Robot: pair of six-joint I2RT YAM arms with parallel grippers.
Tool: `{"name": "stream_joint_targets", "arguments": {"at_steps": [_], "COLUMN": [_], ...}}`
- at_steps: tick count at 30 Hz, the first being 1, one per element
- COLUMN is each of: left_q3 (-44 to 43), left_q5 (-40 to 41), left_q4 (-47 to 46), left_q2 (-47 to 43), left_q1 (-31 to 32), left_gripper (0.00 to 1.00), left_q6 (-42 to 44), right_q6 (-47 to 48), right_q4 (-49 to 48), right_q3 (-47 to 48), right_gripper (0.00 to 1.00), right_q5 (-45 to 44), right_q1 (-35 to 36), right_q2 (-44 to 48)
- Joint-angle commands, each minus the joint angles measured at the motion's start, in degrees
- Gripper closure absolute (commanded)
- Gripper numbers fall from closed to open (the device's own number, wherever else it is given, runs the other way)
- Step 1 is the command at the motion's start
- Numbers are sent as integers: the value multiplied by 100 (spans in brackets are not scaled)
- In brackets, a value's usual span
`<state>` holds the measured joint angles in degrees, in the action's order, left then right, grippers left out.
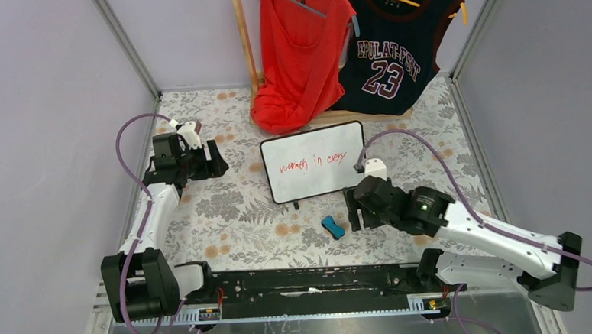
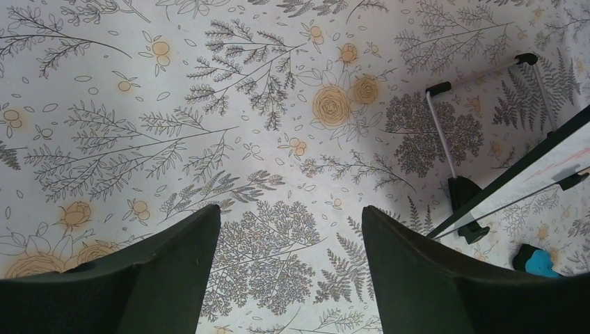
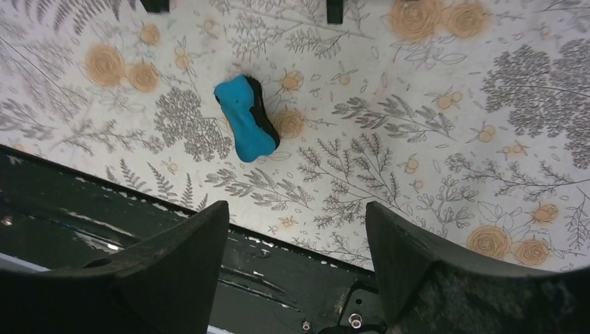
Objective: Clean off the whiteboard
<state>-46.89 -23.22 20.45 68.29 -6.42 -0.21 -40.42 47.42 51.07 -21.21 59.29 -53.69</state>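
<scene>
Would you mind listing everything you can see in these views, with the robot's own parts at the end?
whiteboard: one, white with a black frame and red handwriting, mid-table
eraser: one, blue and black, on the cloth in front of the whiteboard
tank top: one, red, hanging at the back
jersey: one, dark with the number 23, hanging to the right of the tank top
rack: one, wooden, at the back by the garments
tablecloth: one, white floral print, covering the table
left gripper: one, black fingers, open and empty, left of the whiteboard
right gripper: one, black fingers, open and empty, near the eraser
</scene>
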Motion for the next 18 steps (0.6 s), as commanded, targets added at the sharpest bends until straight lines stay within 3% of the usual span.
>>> {"name": "stream_joint_targets", "arguments": {"at_steps": [1,11,18], "left_q3": [-68,-7,-30], "left_q5": [-204,-266,-276], "left_q4": [8,66,94], "left_q2": [-110,-91,-90], "left_q1": [26,27,31], "left_gripper": [27,28,29], "left_q6": [141,293,292], "right_q6": [301,747,1185], "right_q4": [-84,-871,-1226], "right_q3": [52,-402,-119], "right_gripper": [23,25,28], "right_q5": [681,1482,1421], "right_q1": [-3,65,72], "right_q2": [-701,-1275,-2166]}}
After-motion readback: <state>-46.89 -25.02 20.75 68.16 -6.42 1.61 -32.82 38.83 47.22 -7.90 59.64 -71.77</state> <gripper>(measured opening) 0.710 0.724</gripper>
